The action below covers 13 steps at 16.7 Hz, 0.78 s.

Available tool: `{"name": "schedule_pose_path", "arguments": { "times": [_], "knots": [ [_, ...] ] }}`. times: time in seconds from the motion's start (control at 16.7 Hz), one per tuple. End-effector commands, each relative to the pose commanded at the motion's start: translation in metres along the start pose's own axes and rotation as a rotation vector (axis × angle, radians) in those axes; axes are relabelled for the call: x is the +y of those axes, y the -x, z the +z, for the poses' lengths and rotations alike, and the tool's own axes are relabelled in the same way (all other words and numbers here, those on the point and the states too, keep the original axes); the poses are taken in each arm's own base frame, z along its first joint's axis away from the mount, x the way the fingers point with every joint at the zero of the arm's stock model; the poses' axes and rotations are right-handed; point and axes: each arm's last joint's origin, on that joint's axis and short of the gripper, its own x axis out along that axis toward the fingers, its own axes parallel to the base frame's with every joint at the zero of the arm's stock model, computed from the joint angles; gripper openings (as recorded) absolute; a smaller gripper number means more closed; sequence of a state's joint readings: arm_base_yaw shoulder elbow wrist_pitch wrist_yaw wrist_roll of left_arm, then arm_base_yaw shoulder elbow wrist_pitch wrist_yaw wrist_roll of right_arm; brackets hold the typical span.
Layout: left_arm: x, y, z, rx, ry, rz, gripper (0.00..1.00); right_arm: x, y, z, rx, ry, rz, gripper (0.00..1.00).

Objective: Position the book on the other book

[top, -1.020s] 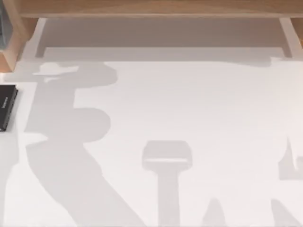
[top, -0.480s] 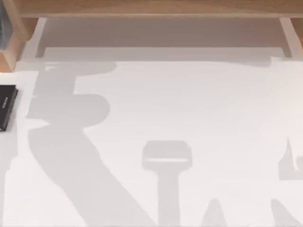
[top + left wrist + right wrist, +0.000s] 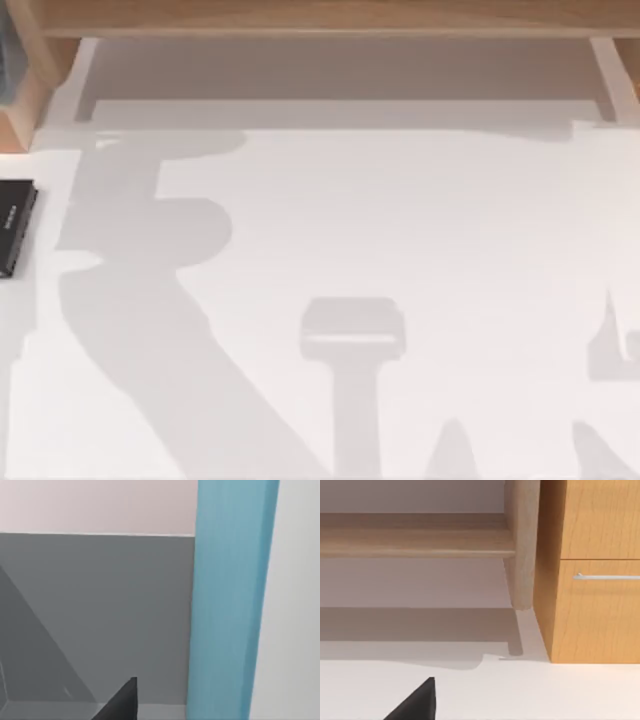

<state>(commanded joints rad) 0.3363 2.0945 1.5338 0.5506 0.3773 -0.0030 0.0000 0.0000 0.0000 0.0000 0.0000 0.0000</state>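
The other book (image 3: 14,228), flat and black with pale lettering on its spine, lies at the table's left edge in the top view. In the left wrist view a tall teal slab, the book (image 3: 230,600), stands upright close in front of a grey wall. A dark corner of my left gripper (image 3: 122,705) shows beside it, apart from it. A thin grey-teal strip (image 3: 8,65) sits inside the wooden cubby at the far left back. A dark corner of my right gripper (image 3: 417,702) hangs over the white table, facing the wooden shelf.
A wooden shelf (image 3: 320,18) runs along the back of the table, with a post (image 3: 522,545) and a drawer cabinet (image 3: 595,580) at the right. Arm shadows fall across the white tabletop (image 3: 420,220).
The left arm's shadow on the table has shifted toward the back and changed shape. The black book and the right arm's shadow stay put.
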Motion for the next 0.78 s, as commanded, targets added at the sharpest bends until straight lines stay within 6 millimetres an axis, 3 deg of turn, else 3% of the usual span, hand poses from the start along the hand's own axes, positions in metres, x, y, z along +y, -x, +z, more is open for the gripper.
{"name": "schedule_pose_path", "arguments": {
  "times": [0.54,0.78],
  "knots": [
    [0.0,0.0,0.0,0.0,0.0,0.0,0.02,0.0,0.0,0.0,0.0,0.0,0.0,1.0],
    [0.0,0.0,0.0,0.0,0.0,0.0,0.0,0.0,0.0,0.0,0.0,0.0,0.0,1.0]
  ]
}}
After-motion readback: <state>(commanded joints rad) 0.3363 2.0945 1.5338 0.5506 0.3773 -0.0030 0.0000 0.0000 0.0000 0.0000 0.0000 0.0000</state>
